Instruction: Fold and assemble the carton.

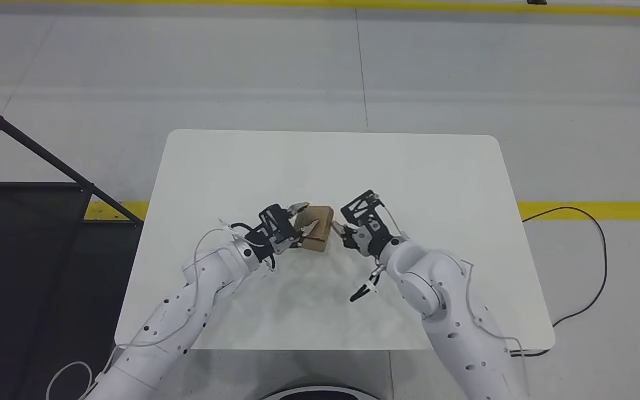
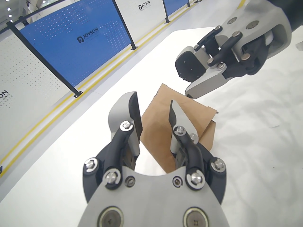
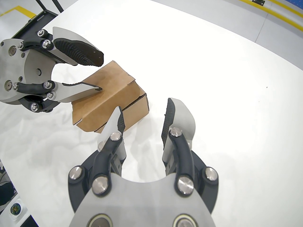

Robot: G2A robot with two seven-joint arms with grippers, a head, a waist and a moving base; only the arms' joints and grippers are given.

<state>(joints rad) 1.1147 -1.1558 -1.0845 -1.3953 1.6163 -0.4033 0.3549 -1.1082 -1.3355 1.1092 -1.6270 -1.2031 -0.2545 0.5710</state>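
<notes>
Carton (image 1: 318,229): brown corrugated cardboard, resting on the white table (image 1: 420,170) a little toward the robot's side of its middle, directly between the 2 grippers. In the right wrist view the carton (image 3: 111,90) is already box-shaped. Its top panel is folded over, and a dark seam gap shows along the end face. A notched flap edge stands slightly proud at the upper corner. In the left wrist view the carton (image 2: 191,116) shows a loose flap edge sticking out on the side toward the right gripper.

Left gripper (image 1: 303,225): at the carton's left end, jaws partly spread and clamping nothing. From the right wrist camera, the left gripper (image 3: 100,73) has 1 fingertip touching the carton's top panel. The other finger, ribbed pad facing in, sits apart from the cardboard, over the far upper edge. From its own camera, the left gripper (image 2: 153,109) straddles the near end of the carton, with a gap on the outer finger's side.

Right gripper (image 1: 343,232): at the carton's right end, jaws also spread, with nothing between them. In its own view the right gripper (image 3: 144,109) has 1 fingertip just beside, possibly touching, the carton's near lower edge. The other finger stands over bare table. In the left wrist view the right gripper (image 2: 187,83) has its lower fingertip at the carton's far corner. Contact there cannot be confirmed.

Surroundings: blue perforated barrier panels (image 2: 71,45) and a yellow floor line (image 1: 565,210) beyond the table.
</notes>
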